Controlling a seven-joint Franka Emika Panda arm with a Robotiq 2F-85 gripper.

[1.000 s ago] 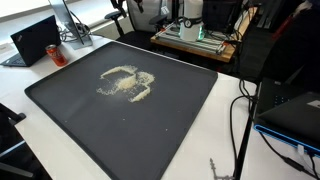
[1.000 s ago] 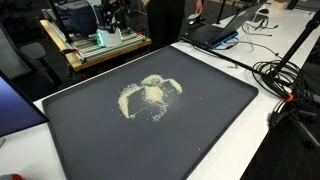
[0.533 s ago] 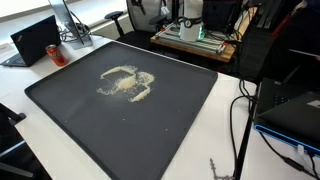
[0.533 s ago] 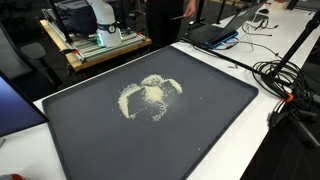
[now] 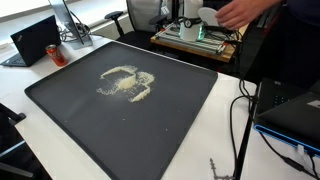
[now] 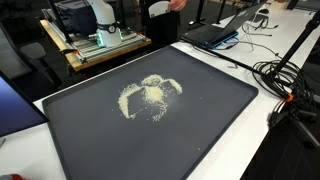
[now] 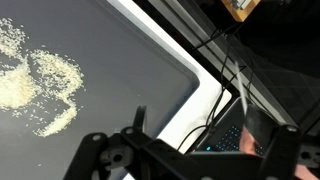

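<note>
A loose pile of pale yellow grains lies spread on a big dark mat on a white table. In the wrist view the grains sit at the left and the mat's rounded corner is in the middle. My gripper hangs well above that corner, open, with nothing between its fingers. Two dark fingertips show clearly. The gripper itself is not seen in either exterior view.
Black cables and an open laptop lie beyond the mat's corner. More laptops and cables ring the table. A person's hand reaches over a wooden bench behind the mat.
A person's arm and hand have come into view over the bench behind the mat. The grains and the mat have not moved.
</note>
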